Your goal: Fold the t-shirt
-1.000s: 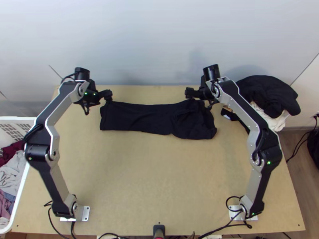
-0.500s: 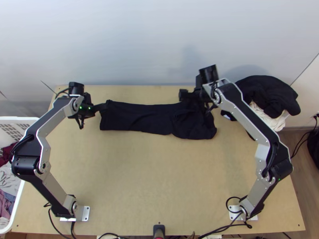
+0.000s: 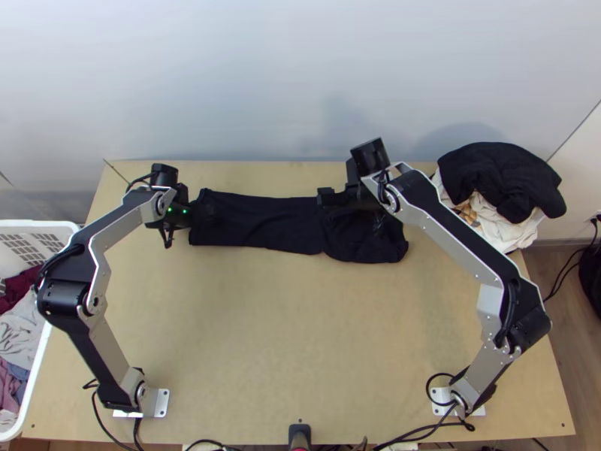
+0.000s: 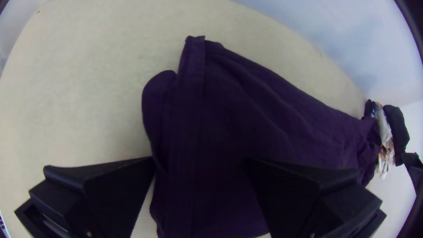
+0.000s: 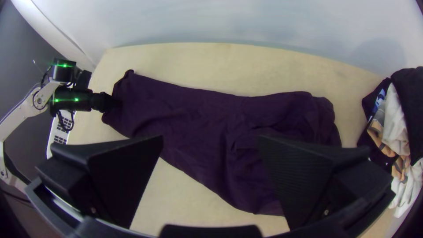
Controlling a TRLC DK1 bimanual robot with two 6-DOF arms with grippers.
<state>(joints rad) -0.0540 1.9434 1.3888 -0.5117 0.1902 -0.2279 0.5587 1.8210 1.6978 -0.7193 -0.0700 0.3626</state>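
T-shirt (image 3: 263, 225) lies in a long dark strip, rumpled at right, my left gripper (image 3: 206, 213) and right gripper (image 3: 327, 197) both spread wide.

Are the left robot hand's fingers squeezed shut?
No, the left gripper has its fingers wide apart, with the t-shirt showing between them.

The light wooden worktop (image 3: 300, 338) carries the dark t-shirt (image 3: 263, 225) toward twelve o'clock, laid in a long strip, flatter at its nine o'clock end, rumpled toward three. A clothes heap (image 3: 503, 177) sits at two o'clock; metal base plates (image 3: 161, 403) stand at eight and four.
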